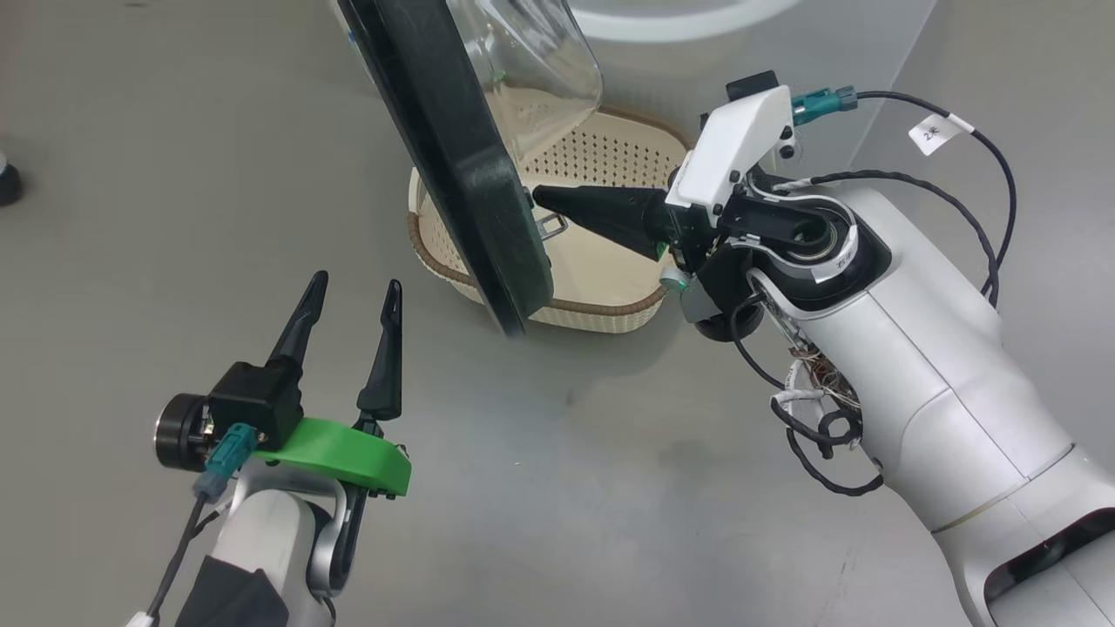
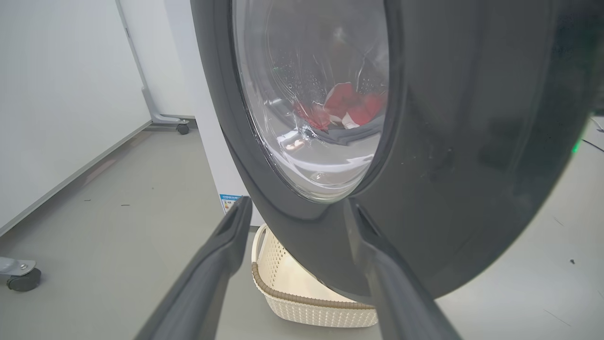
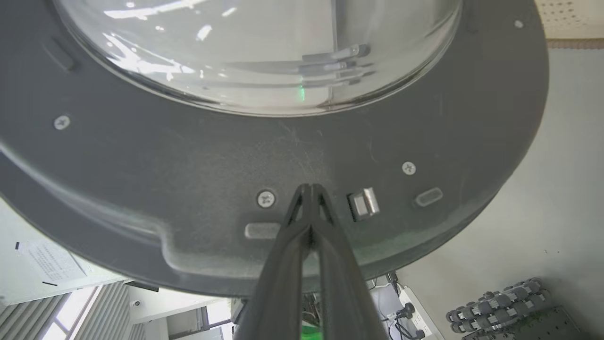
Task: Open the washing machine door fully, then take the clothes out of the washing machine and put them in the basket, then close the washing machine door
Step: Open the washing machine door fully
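Observation:
The washing machine door (image 1: 470, 165) stands partly open, its black rim edge-on in the head view with the glass bowl (image 1: 536, 61) bulging to the right. My right gripper (image 1: 542, 197) is shut, its tips pressed against the door's inner rim (image 3: 302, 160) beside the metal latch (image 3: 363, 204). My left gripper (image 1: 353, 292) hangs open on the door's outer side, short of the glossy rim (image 2: 472, 141). Through the glass I see red clothes (image 2: 351, 107) in the drum. The cream basket (image 1: 610, 152) with a brown rim sits on the floor under the door. The white washing machine (image 2: 207, 141) stands behind.
Grey floor (image 1: 566, 488) spreads around the basket. A white panel wall (image 2: 56, 94) with castor feet (image 2: 181, 127) stands left of the machine. Another castor (image 2: 23, 279) is near my left gripper. A power strip and a roll of parts (image 3: 500, 307) lie beyond the door.

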{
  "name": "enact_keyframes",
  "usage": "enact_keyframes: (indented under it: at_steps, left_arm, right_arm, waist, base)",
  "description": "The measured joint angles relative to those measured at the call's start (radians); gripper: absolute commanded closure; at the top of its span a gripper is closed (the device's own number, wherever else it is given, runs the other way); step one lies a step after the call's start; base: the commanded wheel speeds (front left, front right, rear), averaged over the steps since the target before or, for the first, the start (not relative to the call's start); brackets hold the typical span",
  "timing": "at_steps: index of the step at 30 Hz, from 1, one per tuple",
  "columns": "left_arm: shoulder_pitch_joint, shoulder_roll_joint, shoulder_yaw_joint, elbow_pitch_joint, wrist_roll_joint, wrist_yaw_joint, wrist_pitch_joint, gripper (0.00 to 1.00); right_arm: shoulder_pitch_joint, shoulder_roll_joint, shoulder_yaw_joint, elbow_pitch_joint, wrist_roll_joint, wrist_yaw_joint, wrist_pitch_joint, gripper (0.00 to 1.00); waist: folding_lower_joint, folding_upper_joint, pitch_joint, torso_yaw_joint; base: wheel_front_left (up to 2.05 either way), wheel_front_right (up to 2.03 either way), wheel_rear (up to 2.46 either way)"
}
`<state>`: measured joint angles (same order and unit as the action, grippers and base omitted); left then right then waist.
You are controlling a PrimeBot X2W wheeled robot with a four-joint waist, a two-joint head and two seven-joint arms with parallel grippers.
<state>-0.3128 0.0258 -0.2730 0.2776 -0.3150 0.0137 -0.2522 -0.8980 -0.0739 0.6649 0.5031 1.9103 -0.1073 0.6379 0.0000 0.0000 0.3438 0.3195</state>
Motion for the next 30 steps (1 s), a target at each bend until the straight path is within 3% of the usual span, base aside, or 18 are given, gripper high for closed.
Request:
enact_keyframes:
  at_steps: [5, 6, 9, 14, 21, 30]
  left_arm:
    - [0.007, 0.000, 0.018, 0.000, 0.010, 0.000, 0.000, 0.00]
    - [0.011, 0.000, 0.024, 0.001, 0.020, 0.000, 0.000, 0.00]
    - [0.025, 0.001, 0.042, 0.003, 0.031, 0.000, 0.000, 0.00]
    - [0.045, 0.008, 0.070, 0.003, 0.036, 0.004, 0.000, 0.00]
    - [0.056, 0.020, 0.097, -0.001, 0.050, 0.009, 0.000, 0.00]
    - [0.091, 0.028, 0.143, -0.007, 0.052, 0.013, 0.000, 0.00]
  right_arm:
    - [0.002, -0.005, 0.009, 0.023, -0.107, 0.062, -0.074, 1.00]
    - [0.006, -0.023, 0.025, 0.028, -0.162, 0.091, -0.114, 1.00]
    - [0.012, -0.061, 0.044, 0.033, -0.249, 0.135, -0.180, 1.00]
    - [0.031, -0.119, 0.095, 0.032, -0.417, 0.195, -0.310, 1.00]
    - [0.079, -0.194, 0.152, 0.018, -0.644, 0.199, -0.524, 1.00]
    - [0.166, -0.249, 0.195, -0.009, -0.842, 0.189, -0.774, 1.00]
  waist:
    - [0.0000, 0.0000, -0.027, -0.021]
    - [0.0000, 0.0000, -0.041, -0.030]
    - [0.0000, 0.0000, -0.062, -0.049]
    - [0.0000, 0.0000, -0.095, -0.090]
    - [0.0000, 0.0000, -0.138, -0.157]
    - [0.0000, 0.0001, -0.177, -0.237]
  base:
    - [0.00, 0.00, 0.00]
    - [0.00, 0.00, 0.00]
    - [0.00, 0.00, 0.00]
    - [0.00, 0.00, 0.00]
    - [0.00, 0.00, 0.00]
    - [0.00, 0.00, 0.00]
